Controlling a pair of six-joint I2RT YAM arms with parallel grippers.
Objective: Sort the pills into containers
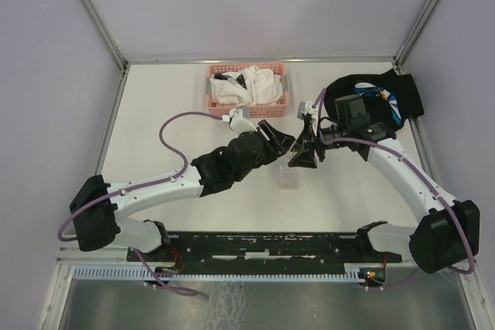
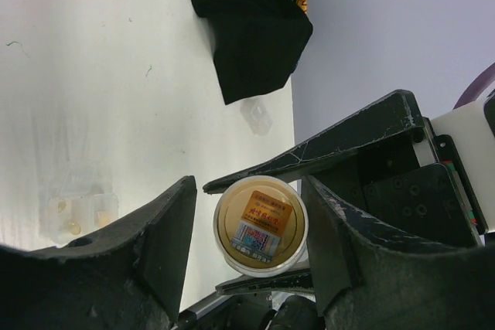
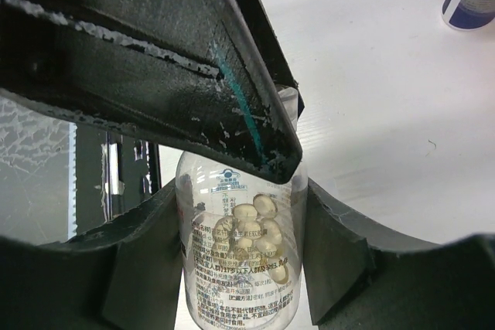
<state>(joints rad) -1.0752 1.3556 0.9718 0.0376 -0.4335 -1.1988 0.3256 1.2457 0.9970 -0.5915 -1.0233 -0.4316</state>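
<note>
The pill bottle [image 3: 240, 284] is clenched by the right gripper [image 3: 241, 229], with pills [image 3: 263, 229] seen inside. Its round end [image 2: 261, 226], probably the cap, is framed by the left gripper [image 2: 249, 199]; whether it is pinched cannot be told. The clear container [image 2: 77, 210] lies apart, beside the left claw. The cap should be gripped squarely before twisting, the bottle kept firm.
</note>
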